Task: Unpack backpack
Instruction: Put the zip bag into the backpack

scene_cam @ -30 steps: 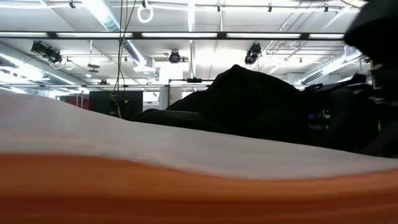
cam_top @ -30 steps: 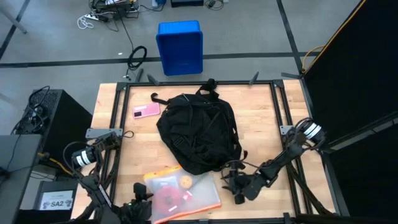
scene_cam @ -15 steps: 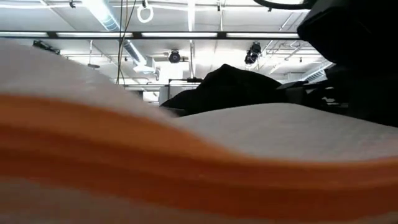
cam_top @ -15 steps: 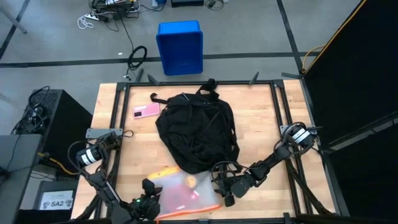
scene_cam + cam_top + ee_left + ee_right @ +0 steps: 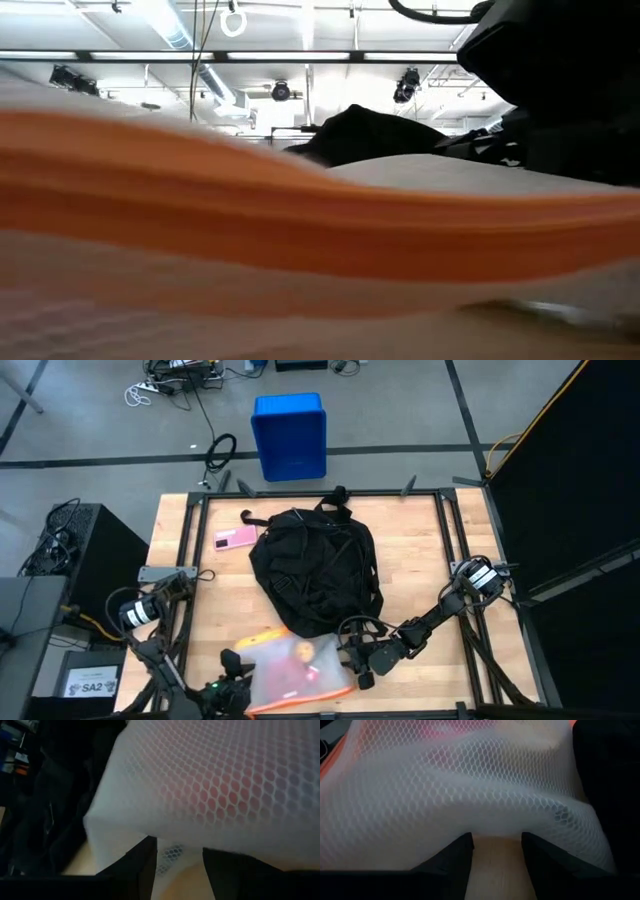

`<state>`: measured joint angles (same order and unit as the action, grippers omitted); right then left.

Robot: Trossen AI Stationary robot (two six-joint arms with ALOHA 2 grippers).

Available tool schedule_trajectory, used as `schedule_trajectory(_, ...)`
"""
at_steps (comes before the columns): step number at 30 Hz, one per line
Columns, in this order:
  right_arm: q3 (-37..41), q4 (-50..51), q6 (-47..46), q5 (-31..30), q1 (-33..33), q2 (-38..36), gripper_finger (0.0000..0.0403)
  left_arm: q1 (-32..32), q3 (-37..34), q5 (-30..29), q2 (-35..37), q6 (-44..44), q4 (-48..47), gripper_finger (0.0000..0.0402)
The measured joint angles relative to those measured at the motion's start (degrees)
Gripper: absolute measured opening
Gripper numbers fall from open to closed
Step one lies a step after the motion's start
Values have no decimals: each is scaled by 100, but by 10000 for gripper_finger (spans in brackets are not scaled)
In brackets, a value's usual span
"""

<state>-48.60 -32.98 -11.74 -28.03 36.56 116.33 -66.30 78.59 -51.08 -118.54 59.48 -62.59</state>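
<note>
Clearly the weak link is the mesh pouch [image 5: 295, 665], a translucent white bag with an orange edge lying at the lower middle of the high view, just below the backpack [image 5: 315, 570]. At its lower-left corner the left gripper [image 5: 232, 678] reaches in; in the left wrist view its two dark fingers [image 5: 145, 865] stand apart with the pouch's honeycomb mesh [image 5: 210, 785] draped over and between them, so they are not yet clamped on that corner. If this arm lifts or pulls before its fingers close, the limp mesh could slide out and the pouch would flop back onto the table [image 5: 420, 550].

In the centre of the high view the backpack sits slumped in the middle of the table. Its straps lie close to the pouch, so dragging the pouch upward in the frame could snag them.

At the pouch's right edge the right gripper [image 5: 362, 658] has its jaws apart, mesh [image 5: 460, 795] bulging just ahead of them with bare wood between. Closing now might catch only a fold, or nothing.
</note>
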Motion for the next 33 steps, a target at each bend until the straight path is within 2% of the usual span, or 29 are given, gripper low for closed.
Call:
schedule_trajectory(6, 0, 42, -152, -20, -2, -3, 154, -434, 203, -25, 0, 1084, -857, 132)
schedule_trajectory(13, 2, 49, -160, -22, -56, -9, 160, -571, 203, -22, 0, 1573, -721, 132)
schedule_trajectory(15, 2, 49, -163, -22, -83, -11, 159, -571, 203, -10, 0, 1316, -521, 133)
schedule_trajectory(18, 2, 49, -165, -23, -118, -11, 155, -542, 203, 27, 0, 351, -29, 144)
schedule_trajectory(21, 4, 51, -165, -36, -134, -13, 150, -477, 479, 416, 0, -317, -311, 164)
schedule_trajectory(25, 4, 53, -165, -42, -142, -13, 145, -371, 891, 729, 9, -359, -932, 200)
schedule_trajectory(33, 7, 62, -199, -50, -201, -20, 144, -124, 899, 1285, 9, -980, -225, 290)
